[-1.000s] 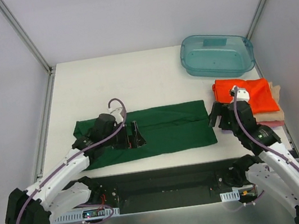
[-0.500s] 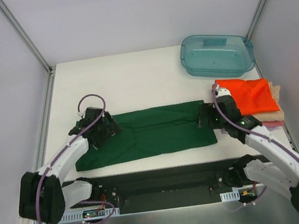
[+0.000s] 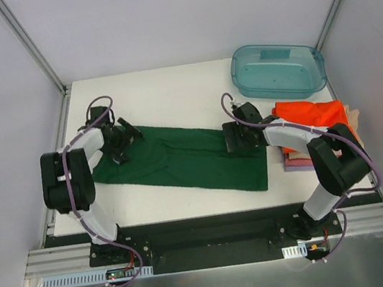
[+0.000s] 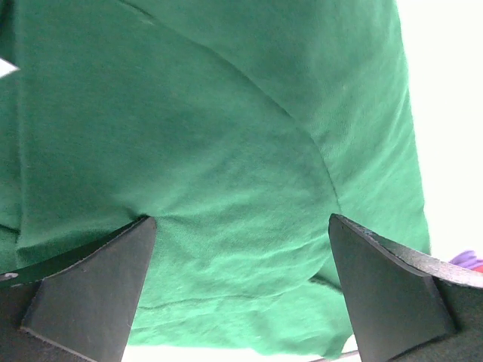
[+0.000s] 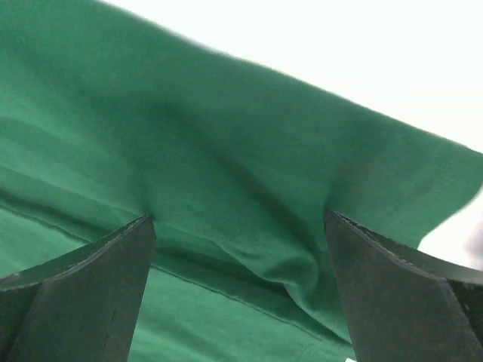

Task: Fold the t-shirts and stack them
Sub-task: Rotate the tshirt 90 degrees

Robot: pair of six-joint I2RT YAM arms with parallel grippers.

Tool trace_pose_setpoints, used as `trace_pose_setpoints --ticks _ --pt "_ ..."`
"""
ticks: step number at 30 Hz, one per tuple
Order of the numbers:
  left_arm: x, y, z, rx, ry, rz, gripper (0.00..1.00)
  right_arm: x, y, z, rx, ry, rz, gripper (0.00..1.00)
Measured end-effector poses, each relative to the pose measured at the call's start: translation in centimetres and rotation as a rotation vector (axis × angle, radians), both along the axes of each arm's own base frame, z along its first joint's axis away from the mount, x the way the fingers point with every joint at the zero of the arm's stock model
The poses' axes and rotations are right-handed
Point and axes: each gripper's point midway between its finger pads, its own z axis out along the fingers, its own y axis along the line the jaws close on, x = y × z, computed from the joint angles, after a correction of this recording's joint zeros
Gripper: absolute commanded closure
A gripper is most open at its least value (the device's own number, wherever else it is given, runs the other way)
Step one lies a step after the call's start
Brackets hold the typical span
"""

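The dark green t-shirt (image 3: pixel 187 160) lies as a long folded strip, slanting from back left to front right on the white table (image 3: pixel 169 96). My left gripper (image 3: pixel 120 142) is open, its tips pressed on the shirt's left end; the left wrist view shows cloth (image 4: pixel 226 151) between the wide-apart fingers (image 4: pixel 83 294). My right gripper (image 3: pixel 238 136) is open over the shirt's far right corner; cloth (image 5: pixel 226 188) bunches between its fingers (image 5: pixel 407 302). The folded orange shirt (image 3: pixel 318 115) tops a stack with beige (image 3: pixel 352 115) and pink (image 3: pixel 298 164) below, right of the green shirt.
A translucent teal tub (image 3: pixel 278 70) stands at the back right, just behind the stack. Grey walls and metal rails (image 3: pixel 59 157) bound the table on the left, right and back. A black base plate (image 3: pixel 205 232) runs along the near edge.
Both grippers moved away from the near edge toward the back. The green shirt went from lying square to the table edge to slanting, its left end now farther back.
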Motion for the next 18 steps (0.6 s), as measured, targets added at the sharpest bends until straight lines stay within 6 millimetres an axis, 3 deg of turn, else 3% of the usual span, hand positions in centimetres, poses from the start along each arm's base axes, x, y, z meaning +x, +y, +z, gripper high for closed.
trace_pose_setpoints --ticks 3,6,10,14,16,18 --pt "4.9 -0.1 0.5 -0.062 -0.019 0.002 0.01 -0.9 0.6 -1.3 0.016 0.051 0.007 0.04" --pt "11.0 -0.8 1.1 -0.136 -0.076 0.004 0.01 -2.3 1.5 -1.4 0.041 0.051 0.022 0.04" --pt "18.7 -2.5 2.1 -0.267 -0.154 0.014 0.01 -7.8 4.7 -1.3 0.092 0.070 0.138 0.04" --pt "26.9 -6.6 3.5 -0.377 -0.276 -0.021 0.01 -15.6 9.7 -0.9 0.168 0.127 0.370 0.04" --pt "30.0 -9.9 4.2 -0.418 -0.369 -0.052 0.01 -17.8 11.1 -0.6 0.187 0.141 0.437 0.04" --pt "31.3 -13.4 4.2 -0.474 -0.441 -0.077 0.01 -19.0 11.3 -0.4 0.182 0.152 0.460 0.04"
